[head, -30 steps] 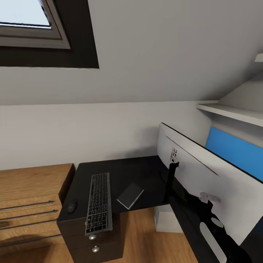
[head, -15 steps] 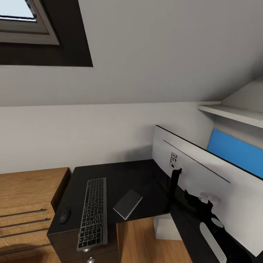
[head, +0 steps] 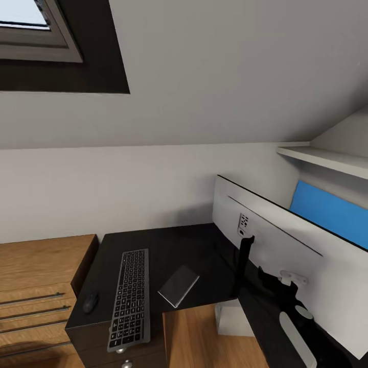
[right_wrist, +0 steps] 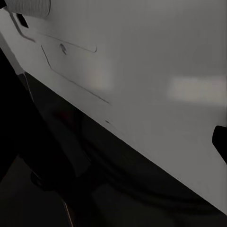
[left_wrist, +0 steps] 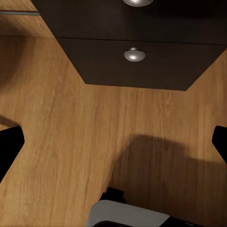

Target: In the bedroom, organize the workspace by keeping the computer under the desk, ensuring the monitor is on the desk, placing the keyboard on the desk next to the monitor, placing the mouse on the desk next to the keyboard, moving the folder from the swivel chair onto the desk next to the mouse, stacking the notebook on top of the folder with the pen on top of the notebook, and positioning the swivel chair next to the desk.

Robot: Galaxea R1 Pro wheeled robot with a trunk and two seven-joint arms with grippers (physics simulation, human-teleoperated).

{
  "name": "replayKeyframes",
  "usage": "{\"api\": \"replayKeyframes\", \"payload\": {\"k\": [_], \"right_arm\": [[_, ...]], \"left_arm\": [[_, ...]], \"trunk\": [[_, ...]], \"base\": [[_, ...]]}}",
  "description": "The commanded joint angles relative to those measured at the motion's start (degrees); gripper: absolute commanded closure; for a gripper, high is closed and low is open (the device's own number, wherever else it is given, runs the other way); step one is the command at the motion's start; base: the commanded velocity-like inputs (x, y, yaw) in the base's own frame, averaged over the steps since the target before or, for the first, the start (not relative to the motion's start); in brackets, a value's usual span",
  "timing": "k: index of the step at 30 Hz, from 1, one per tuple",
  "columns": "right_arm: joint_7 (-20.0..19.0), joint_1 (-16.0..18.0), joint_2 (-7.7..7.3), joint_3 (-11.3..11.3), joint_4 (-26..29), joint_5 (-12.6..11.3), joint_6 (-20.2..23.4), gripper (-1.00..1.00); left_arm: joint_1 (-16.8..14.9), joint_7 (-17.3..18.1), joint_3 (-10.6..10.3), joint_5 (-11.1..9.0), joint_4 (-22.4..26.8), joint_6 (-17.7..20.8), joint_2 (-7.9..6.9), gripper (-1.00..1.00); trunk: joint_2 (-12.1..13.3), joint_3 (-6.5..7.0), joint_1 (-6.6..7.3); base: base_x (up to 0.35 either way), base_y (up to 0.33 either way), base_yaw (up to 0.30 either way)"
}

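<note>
1. On the black desk (head: pixel 168 244) lie one keyboard (head: pixel 130 298), one mouse (head: pixel 90 301), one notebook (head: pixel 178 285) and one monitor (head: pixel 286 255).
2. The keyboard is long and grey with black keys, and its near end overhangs the desk edge. The small black mouse sits just left of it; the dark notebook with a pale edge lies to its right, askew.
3. The monitor stands at the right with its white back in view, on a black stand.
4. A light grey computer (head: pixel 232 317) shows under the desk.
5. Two round silver drawer knobs (left_wrist: pixel 134 55) show on the black drawer unit.
6. No writing can be read.
7. The left gripper is spread.
</note>
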State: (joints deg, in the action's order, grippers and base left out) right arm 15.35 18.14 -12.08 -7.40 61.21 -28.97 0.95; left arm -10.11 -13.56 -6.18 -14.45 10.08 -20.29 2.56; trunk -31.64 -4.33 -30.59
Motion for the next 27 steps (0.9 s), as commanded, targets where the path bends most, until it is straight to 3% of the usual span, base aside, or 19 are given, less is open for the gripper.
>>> {"api": "replayKeyframes", "payload": {"k": [1, 11, 17, 27], "right_arm": [[0.47, 0.05, -0.06, -0.28, 0.08, -0.35, 0.1, -1.0], [0.48, 0.05, 0.43, -0.73, -1.77, 1.51, -0.01, -1.0], [0.41, 0.05, 1.96, -0.88, -3.04, 2.95, -0.06, -1.0], [0.44, 0.05, 5.15, -2.49, -6.5, 9.13, -4.54, -1.0]], "left_arm": [[-0.04, -0.33, -0.5, -0.4, -0.02, -0.18, -0.01, -1.0], [-0.04, -0.33, -0.43, -0.4, 0.0, -0.18, -0.01, -1.0], [-0.07, -0.33, -0.42, -0.4, 0.0, -0.18, -0.07, -1.0], [-0.06, -0.33, -0.42, -0.4, 0.0, -0.18, -0.09, -1.0]], "trunk": [[-0.1, -0.11, -0.03], [-0.1, -0.11, -0.03], [-0.1, -0.11, -0.03], [-0.1, -0.11, -0.03]], "base": [[0.0, 0.0, 0.0], [0.0, 0.0, 0.0], [0.0, 0.0, 0.0], [0.0, 0.0, 0.0]]}}
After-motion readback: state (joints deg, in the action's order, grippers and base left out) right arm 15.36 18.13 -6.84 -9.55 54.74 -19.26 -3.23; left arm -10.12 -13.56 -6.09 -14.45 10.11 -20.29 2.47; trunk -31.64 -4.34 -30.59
